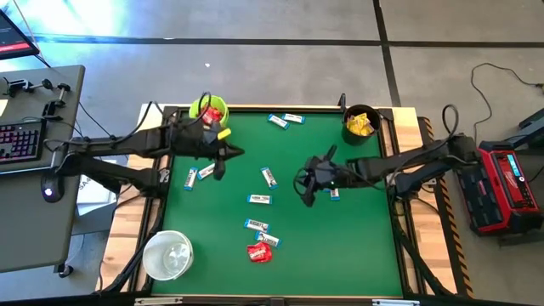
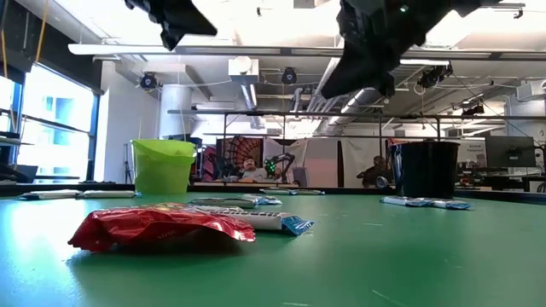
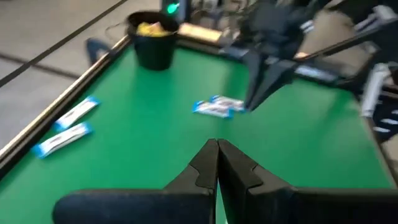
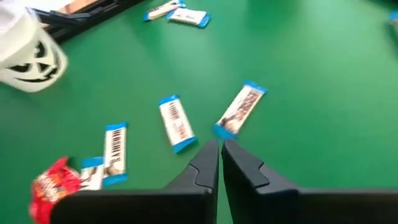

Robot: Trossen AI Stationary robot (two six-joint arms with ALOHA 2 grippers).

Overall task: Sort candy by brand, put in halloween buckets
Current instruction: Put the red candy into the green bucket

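Slim white-and-blue bars lie scattered flat on the green table, among them one at mid-table [image 1: 259,199] and one [image 4: 239,111] just beyond my right fingers. A red packet [image 1: 258,252] lies near the front edge. The lime green bucket [image 1: 208,110] holds red packets, the black bucket [image 1: 361,121] holds yellow ones, and the white bucket [image 1: 167,255] stands at the near left corner. My left gripper [image 1: 228,154] hovers shut and empty below the green bucket. My right gripper [image 1: 303,184] hovers shut and empty right of centre. Both hang clear above the table in the low view.
A yellow part [image 1: 223,133] shows on my left gripper. Two bars [image 1: 286,120] lie by the far edge, two more [image 1: 198,174] under my left arm, and two [image 1: 334,194] beside my right gripper. A raised wooden rim [image 1: 280,109] frames the table. People sit in the room behind.
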